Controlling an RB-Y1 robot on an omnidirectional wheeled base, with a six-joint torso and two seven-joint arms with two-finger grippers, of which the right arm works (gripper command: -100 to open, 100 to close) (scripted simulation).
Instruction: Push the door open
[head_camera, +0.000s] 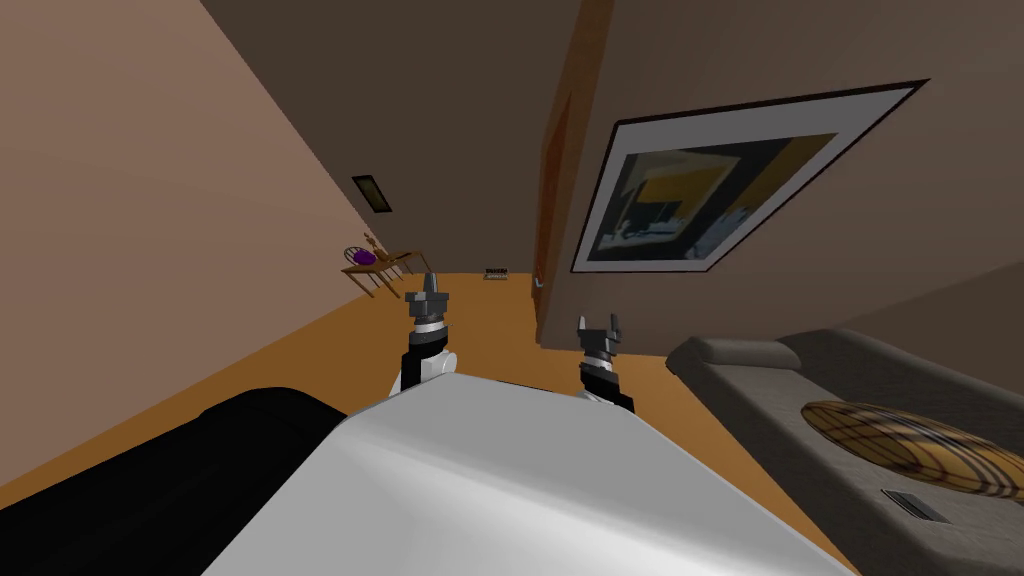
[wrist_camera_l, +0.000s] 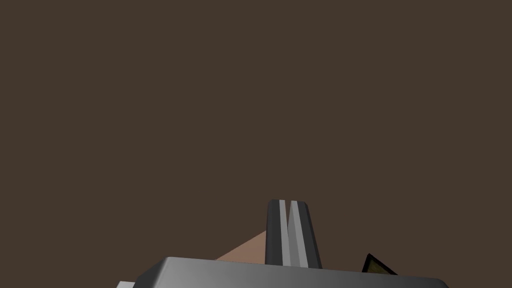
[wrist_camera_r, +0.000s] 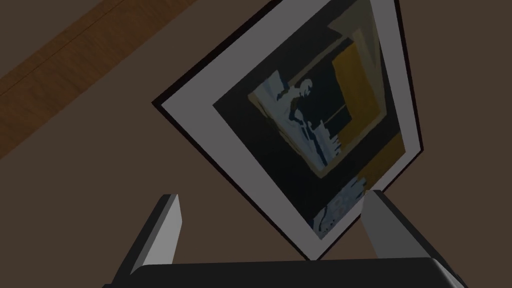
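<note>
A brown wooden door (head_camera: 556, 190) stands in the right-hand wall of a narrow hallway, with a small pale handle (head_camera: 538, 283) low on its near edge. It lies ahead of both grippers and neither touches it. My left gripper (head_camera: 429, 284) is raised in front of my chest, well left of the door; its fingers (wrist_camera_l: 289, 206) are shut together on nothing. My right gripper (head_camera: 598, 323) is nearer the door, a little short of it and to its right. That gripper (wrist_camera_r: 271, 196) is open and empty, and beyond it runs a brown wooden strip (wrist_camera_r: 60, 65).
A large framed picture (head_camera: 720, 190) hangs on the right wall on the near side of the door. A grey sofa (head_camera: 760, 375) with a patterned cushion (head_camera: 920, 445) stands below it at my right. A wooden chair (head_camera: 378, 265) stands by the left wall far down the orange floor (head_camera: 300, 350). A black area (head_camera: 150, 470) lies at my left.
</note>
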